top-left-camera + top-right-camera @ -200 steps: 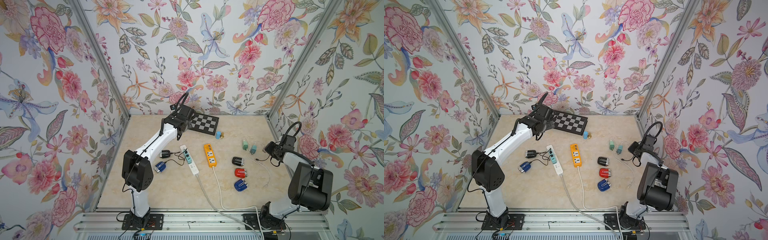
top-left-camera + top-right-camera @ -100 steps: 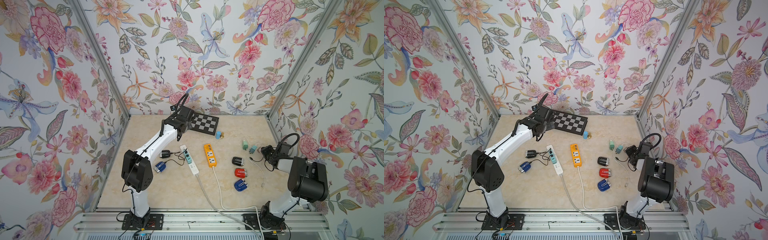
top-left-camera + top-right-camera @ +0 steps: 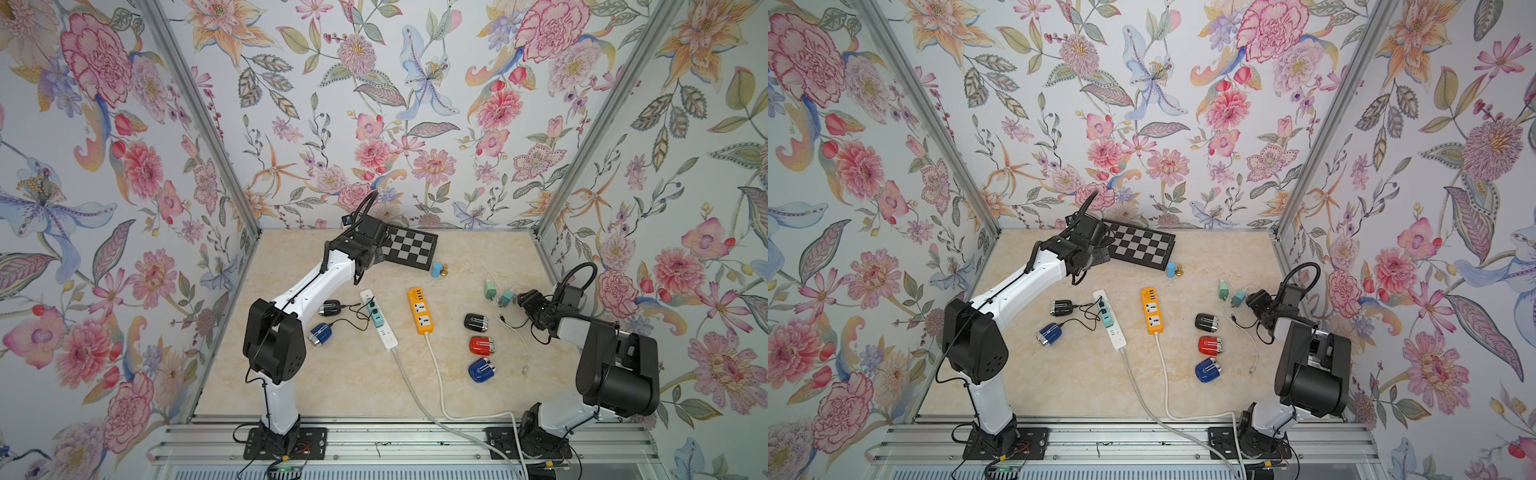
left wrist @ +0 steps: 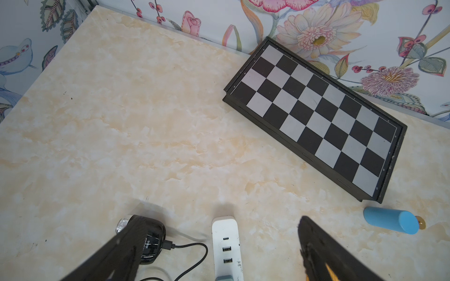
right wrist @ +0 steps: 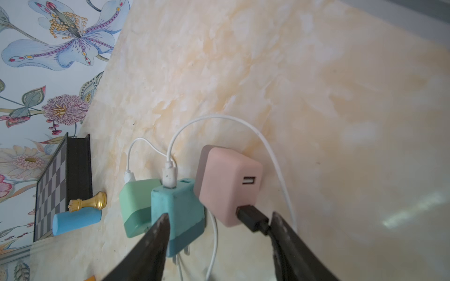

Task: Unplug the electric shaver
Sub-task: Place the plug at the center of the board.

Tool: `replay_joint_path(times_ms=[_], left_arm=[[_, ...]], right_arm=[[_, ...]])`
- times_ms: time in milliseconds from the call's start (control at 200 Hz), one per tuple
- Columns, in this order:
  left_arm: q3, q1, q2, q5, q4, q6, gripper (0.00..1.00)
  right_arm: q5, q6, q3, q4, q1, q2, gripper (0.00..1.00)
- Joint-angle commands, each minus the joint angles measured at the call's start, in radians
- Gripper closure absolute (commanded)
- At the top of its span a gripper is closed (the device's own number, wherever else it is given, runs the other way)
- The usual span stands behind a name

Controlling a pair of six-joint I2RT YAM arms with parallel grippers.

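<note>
Right of the orange power strip (image 3: 420, 311), the right gripper (image 5: 220, 214) has its jaws apart. The black USB plug (image 5: 252, 216) in a pink charger (image 5: 229, 185) sits just beside one finger, unclamped. A black shaver (image 3: 476, 322) lies between strip and gripper. Left of the strip, the left gripper (image 4: 219, 219) hangs wide open above a white power strip (image 4: 225, 243), beside a corded black shaver (image 4: 153, 233).

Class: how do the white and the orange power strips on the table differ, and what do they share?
The white plastic power strip is long and slim; the orange plastic power strip is shorter and wider. The white one carries plugged-in adapters; the orange one's sockets are empty. Both lie flat, pale cords trailing frontward.
</note>
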Motion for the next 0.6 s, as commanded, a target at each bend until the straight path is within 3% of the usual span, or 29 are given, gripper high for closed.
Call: replay_joint_path(times_ms=[0, 265, 595], left_arm=[[-0.021, -0.006, -0.003, -0.004, -0.037, 0.021, 0.01], [-0.071, -0.004, 0.0, 0.0, -0.067, 0.007, 0.01], [-0.101, -0.004, 0.021, 0.025, -0.082, -0.04, 0.01]], right_arm=[[-0.006, -0.063, 0.054, -0.064, -0.005, -0.045, 0.28], [0.019, -0.163, 0.084, -0.227, 0.0, -0.105, 0.25], [0.051, -0.23, 0.047, -0.28, -0.001, -0.189, 0.24]])
